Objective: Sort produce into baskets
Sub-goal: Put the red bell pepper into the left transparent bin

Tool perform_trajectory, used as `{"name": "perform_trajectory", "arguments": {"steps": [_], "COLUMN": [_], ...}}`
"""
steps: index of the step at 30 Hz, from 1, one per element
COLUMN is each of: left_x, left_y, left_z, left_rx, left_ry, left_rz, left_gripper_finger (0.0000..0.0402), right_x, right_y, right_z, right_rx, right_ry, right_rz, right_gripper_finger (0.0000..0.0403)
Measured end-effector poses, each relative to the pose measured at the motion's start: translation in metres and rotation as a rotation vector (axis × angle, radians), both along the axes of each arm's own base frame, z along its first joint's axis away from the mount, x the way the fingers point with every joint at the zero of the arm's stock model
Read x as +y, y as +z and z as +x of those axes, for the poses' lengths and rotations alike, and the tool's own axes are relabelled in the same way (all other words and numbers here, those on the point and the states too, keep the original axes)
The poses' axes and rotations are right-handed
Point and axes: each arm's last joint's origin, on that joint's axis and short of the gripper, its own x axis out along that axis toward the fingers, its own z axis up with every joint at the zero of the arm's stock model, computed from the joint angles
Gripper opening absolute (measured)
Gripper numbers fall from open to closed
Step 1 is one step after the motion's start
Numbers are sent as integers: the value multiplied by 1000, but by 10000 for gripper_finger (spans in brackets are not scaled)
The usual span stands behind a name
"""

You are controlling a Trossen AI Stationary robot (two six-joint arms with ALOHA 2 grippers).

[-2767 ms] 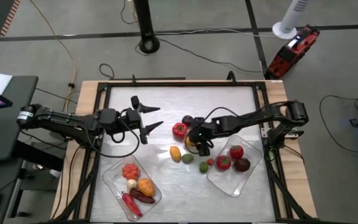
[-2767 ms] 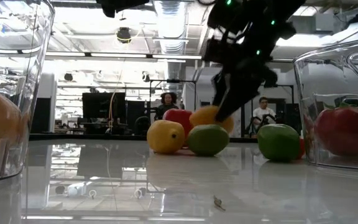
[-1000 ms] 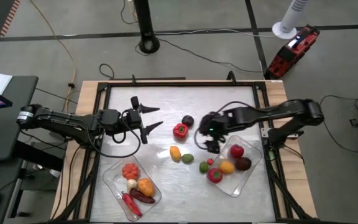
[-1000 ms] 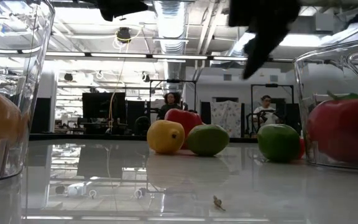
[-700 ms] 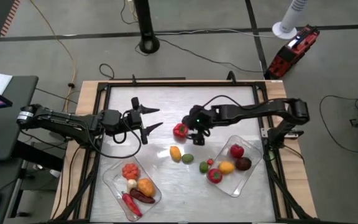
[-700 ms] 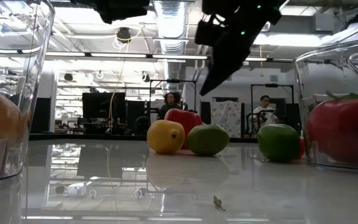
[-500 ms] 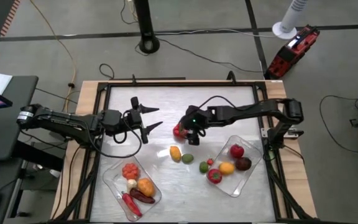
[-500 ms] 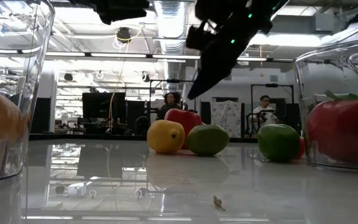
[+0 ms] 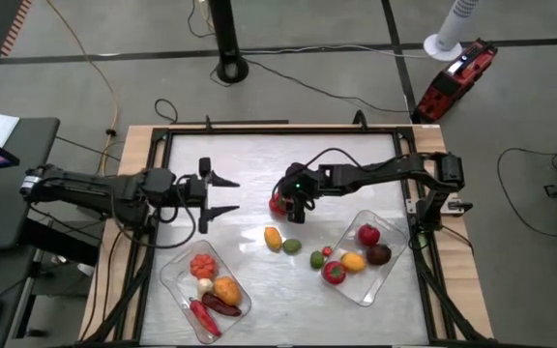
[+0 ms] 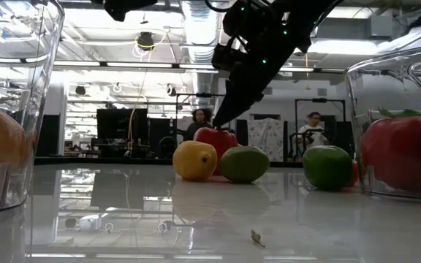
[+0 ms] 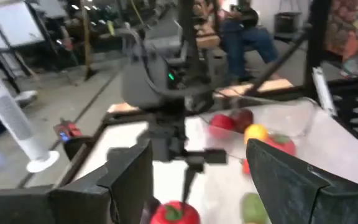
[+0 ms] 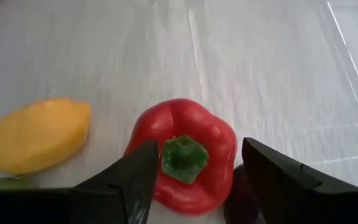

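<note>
1. The right tool (image 12: 188, 180) hangs open over the red pepper (image 12: 185, 152), one finger on each side.
2. The pepper sits mid-tabletop (image 9: 259, 159), near a yellow fruit (image 9: 273, 237).
3. The left tool (image 9: 222, 196) is open, waiting left of the pepper.

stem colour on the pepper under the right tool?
Green stem on the red pepper, clearest in the right wrist view, between the right tool's open fingers.
</note>
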Motion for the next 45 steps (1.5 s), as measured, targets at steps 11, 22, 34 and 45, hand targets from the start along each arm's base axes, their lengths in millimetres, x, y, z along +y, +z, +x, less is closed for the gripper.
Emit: {"name": "perform_trajectory", "arguments": {"steps": [11, 22, 34, 45], "left_x": [0, 1, 6, 10], "left_y": [-3, -35, -77, -107], "left_z": [-1, 51, 84, 134], "left_rx": [32, 82, 181, 294], "left_ry": [5, 154, 188, 214], "left_rz": [-25, 12, -164, -201], "left_gripper_finger": [247, 249, 307, 331], "right_x": [3, 3, 2, 3], "right_y": [-5, -2, 48, 30], "right_z": [2, -1, -46, -90], "right_rx": [7, 15, -168, -395], "right_ry": [-15, -18, -1, -29], "right_rz": [29, 32, -22, -63], "right_gripper_finger": [189, 249, 291, 292]}}
